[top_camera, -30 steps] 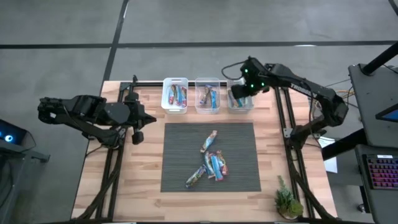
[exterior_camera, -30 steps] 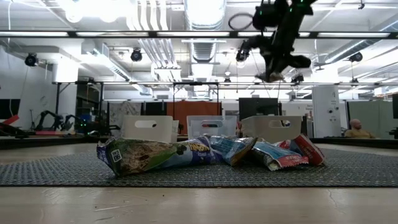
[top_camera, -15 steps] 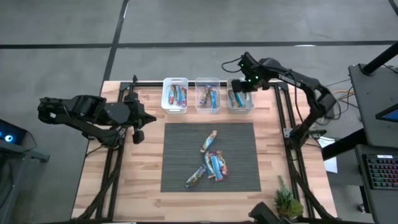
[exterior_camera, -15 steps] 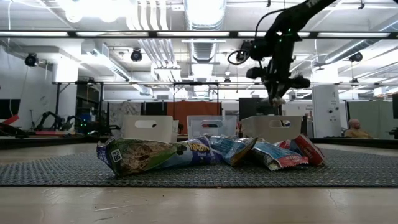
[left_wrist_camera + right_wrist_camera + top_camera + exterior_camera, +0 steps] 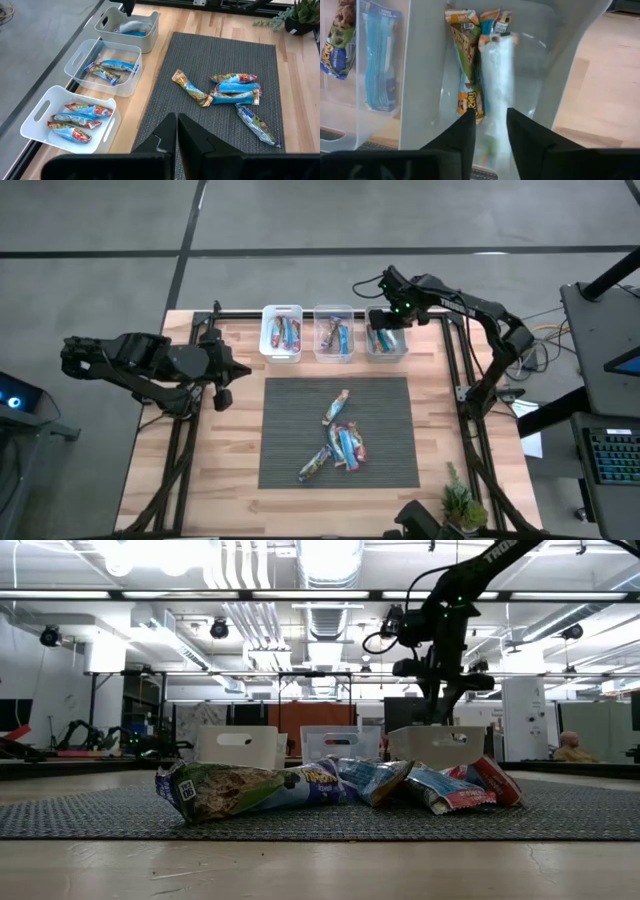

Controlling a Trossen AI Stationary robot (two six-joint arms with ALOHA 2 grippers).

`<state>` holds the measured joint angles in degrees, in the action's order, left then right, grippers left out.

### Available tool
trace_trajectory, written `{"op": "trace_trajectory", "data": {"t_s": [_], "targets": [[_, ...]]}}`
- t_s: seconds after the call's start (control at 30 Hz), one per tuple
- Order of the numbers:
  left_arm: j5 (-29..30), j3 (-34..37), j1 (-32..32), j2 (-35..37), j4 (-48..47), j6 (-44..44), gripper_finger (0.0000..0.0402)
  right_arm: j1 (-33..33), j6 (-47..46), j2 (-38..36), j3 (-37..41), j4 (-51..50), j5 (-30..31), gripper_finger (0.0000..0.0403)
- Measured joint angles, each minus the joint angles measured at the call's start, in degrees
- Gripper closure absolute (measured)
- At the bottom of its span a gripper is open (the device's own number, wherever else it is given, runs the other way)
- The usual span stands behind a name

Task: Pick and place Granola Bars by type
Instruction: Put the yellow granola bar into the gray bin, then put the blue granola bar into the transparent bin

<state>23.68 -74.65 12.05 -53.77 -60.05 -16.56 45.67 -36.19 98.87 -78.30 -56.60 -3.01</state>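
Note:
Three white bins stand in a row at the table's far edge. My right gripper (image 5: 385, 330) hangs open, pointing down, over the right bin (image 5: 398, 350). In the right wrist view a pale blue granola bar (image 5: 496, 70) shows as a blurred streak below the parted fingers, dropping beside an orange-printed bar (image 5: 465, 60) that lies flat in that bin. Several more bars (image 5: 340, 442) lie in a loose heap on the dark mat (image 5: 290, 430). My left gripper (image 5: 176, 135) waits shut, raised over the table's left side.
The left bin (image 5: 281, 332) and middle bin (image 5: 333, 332) each hold a few bars lying flat. A small potted plant (image 5: 462, 505) stands at the near right corner. Bare wood lies around the mat on all sides.
My right gripper has sunk toward the right bin and shifted a little toward the table's far edge while carrying a bar. That bar now shows as a streak below the fingers, falling into the bin.

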Motion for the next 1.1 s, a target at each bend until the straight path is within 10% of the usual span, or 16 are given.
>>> {"op": "trace_trajectory", "data": {"t_s": [0.37, 1.1], "targets": [[0.0, 0.0, 0.0, 0.0, 0.0, -0.6, 0.0401, -0.2, 2.5, -0.4, 0.0, 0.2, 0.1, 0.0258], [3.0, 0.0, 0.0, 0.0, 0.0, -0.2, 0.0401, -17.2, 10.5, -7.0, 0.0, 6.5, -6.6, 0.0334]]}}
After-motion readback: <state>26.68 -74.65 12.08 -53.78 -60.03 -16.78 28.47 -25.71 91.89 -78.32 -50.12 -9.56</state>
